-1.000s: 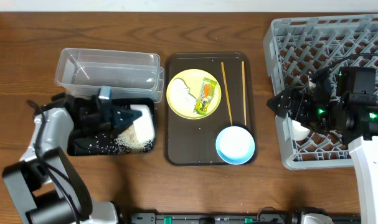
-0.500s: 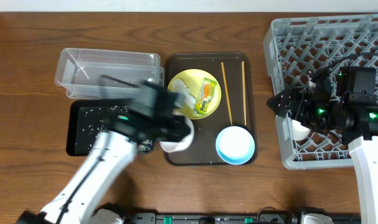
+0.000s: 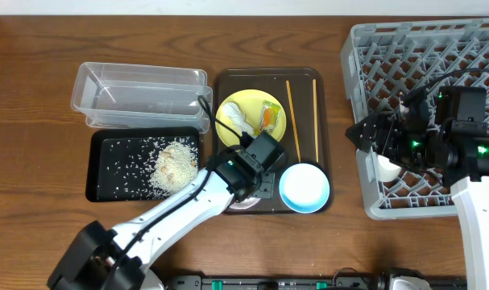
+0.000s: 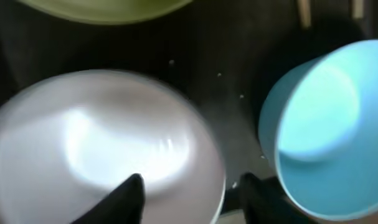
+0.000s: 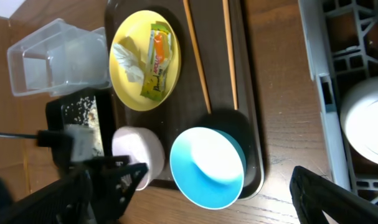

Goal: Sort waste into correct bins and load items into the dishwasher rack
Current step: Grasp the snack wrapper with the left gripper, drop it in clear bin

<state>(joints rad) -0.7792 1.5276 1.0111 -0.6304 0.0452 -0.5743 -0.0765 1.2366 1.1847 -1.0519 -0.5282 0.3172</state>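
The white bowl [image 4: 101, 143] stood upright, mouth up, on the dark brown serving tray [image 3: 304, 105], at its near edge. The tray lay on a brown wooden table [image 3: 35, 48]. The left claw [image 4: 192, 186] was released. Its fingers were spread astride the bowl's rim, one inside the bowl and one outside. The wrist picture was blurred.

The light blue bowl [image 4: 326, 130] sat just beside the outer finger, also mouth up, so that finger stood in the narrow gap between the two bowls. Beyond the fingertips lay the yellow plate [image 3: 248, 103], carrying the tissue [image 3: 236, 121] and the wrapper [image 3: 267, 117]. The chopsticks [image 3: 293, 121] ran along the tray's long side, past the blue bowl.

Behind the claw, the black tray [image 3: 107, 173] held rice [image 3: 176, 165], with the clear tub [image 3: 139, 89] beyond it. The right claw [image 3: 355, 134] hung spread and empty at the grey rack [image 3: 365, 48].
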